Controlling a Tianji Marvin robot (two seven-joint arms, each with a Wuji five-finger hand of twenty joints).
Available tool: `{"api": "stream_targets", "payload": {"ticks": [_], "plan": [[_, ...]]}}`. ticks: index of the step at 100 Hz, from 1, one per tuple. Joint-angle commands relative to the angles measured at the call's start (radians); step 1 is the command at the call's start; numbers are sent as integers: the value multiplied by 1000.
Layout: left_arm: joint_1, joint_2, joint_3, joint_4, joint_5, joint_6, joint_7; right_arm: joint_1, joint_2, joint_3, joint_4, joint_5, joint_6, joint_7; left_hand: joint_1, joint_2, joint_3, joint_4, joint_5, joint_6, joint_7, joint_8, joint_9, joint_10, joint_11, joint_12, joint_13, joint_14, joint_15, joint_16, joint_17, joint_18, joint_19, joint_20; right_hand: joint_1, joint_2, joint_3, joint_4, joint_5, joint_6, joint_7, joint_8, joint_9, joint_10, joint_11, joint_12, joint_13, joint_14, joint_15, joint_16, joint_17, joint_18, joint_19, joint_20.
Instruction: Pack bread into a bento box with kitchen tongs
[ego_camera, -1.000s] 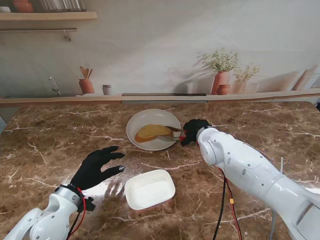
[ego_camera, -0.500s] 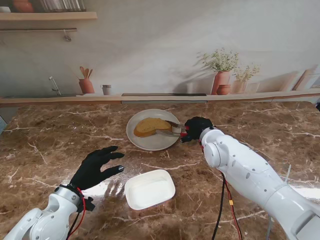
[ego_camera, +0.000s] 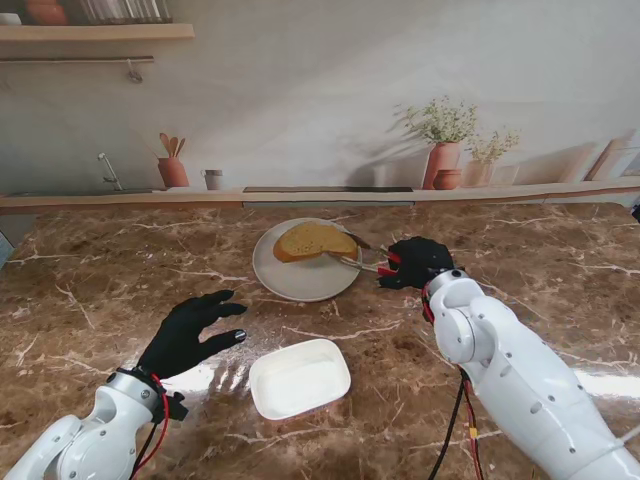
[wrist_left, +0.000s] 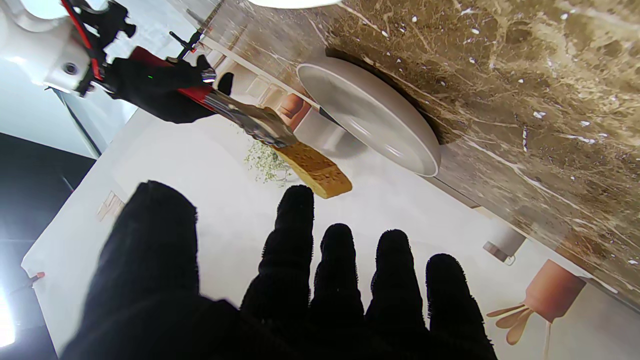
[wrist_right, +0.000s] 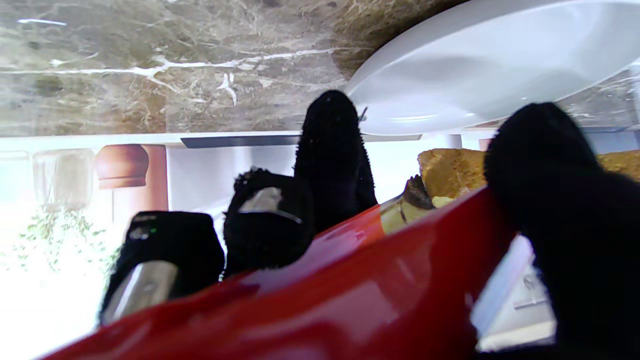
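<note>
A slice of bread (ego_camera: 313, 241) hangs lifted above the round white plate (ego_camera: 290, 280), pinched by red-handled metal tongs (ego_camera: 362, 262). My right hand (ego_camera: 413, 262) is shut on the tongs' handle, just right of the plate. The left wrist view shows the bread (wrist_left: 314, 171) clear of the plate (wrist_left: 370, 115), gripped by the tongs (wrist_left: 240, 112). In the right wrist view the red handle (wrist_right: 350, 290) lies under my fingers, with bread (wrist_right: 450, 172) beyond. The white bento box (ego_camera: 299, 377) sits empty nearer to me. My left hand (ego_camera: 190, 333) hovers open to the left of the box.
A ledge at the table's far edge carries terracotta pots with plants (ego_camera: 443, 150), a utensil pot (ego_camera: 172, 165) and a small cup (ego_camera: 213, 179). Brown marble tabletop (ego_camera: 120, 270) surrounds the plate and box.
The tongs have lifted the bread off the plate and tilted it up; my right hand has drawn back to the right. The left hand has stayed put.
</note>
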Motion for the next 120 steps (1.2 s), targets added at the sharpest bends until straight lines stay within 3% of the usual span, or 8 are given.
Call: {"api": "stream_targets", "payload": {"ticks": [1, 38, 62, 96, 120], "plan": [[3, -1, 0, -1, 4, -5, 3, -56, 21, 18, -32, -4, -21, 16, 3, 34, -39, 5, 12, -36, 7, 10, 4, -1, -11, -6, -24, -38, -25, -12, -10, -25, -31, -2, 68, 112, 197, -23, 139, -147, 85, -18, 88, 26, 3, 8, 38, -53, 139, 73, 31, 24, 156, -1], [7, -1, -10, -8, 4, -24, 5, -402, 35, 274, -291, -105, -194, 13, 4, 35, -38, 5, 11, -32, 5, 9, 3, -1, -13, -6, -25, -39, -27, -13, -10, -24, -31, 0, 85, 101, 190, -22, 135, -145, 94, -23, 87, 31, -3, 6, 39, -52, 126, 74, 21, 16, 150, 2], [-1, -1, -8, -1, 1, -37, 4, -569, 39, 378, -411, -220, -220, 3, 3, 35, -39, 5, 13, -32, 5, 8, 4, -1, -13, -6, -25, -37, -26, -13, -10, -24, -31, 0, 85, 105, 182, -23, 130, -150, 93, -30, 84, 28, -8, 6, 38, -49, 117, 74, 12, 14, 146, 6], [-4, 0, 0, 5, -2, -42, 3, -688, 41, 413, -517, -333, -225, -22, 2, 34, -39, 5, 15, -34, 6, 8, 6, 0, -11, -6, -22, -37, -24, -12, -10, -23, -29, 0, 90, 108, 166, -20, 123, -154, 90, -34, 79, 22, -12, 8, 38, -53, 104, 74, 2, 5, 140, 13], [-4, -1, 1, 6, 1, -41, 7, -722, 47, 405, -586, -420, -220, 10, 2, 33, -38, 5, 14, -34, 6, 8, 7, -3, -10, -5, -22, -38, -24, -12, -9, -25, -27, 0, 93, 119, 144, -13, 116, -147, 76, -39, 71, 20, -18, 10, 39, -67, 86, 75, -6, -18, 131, 23]]}}
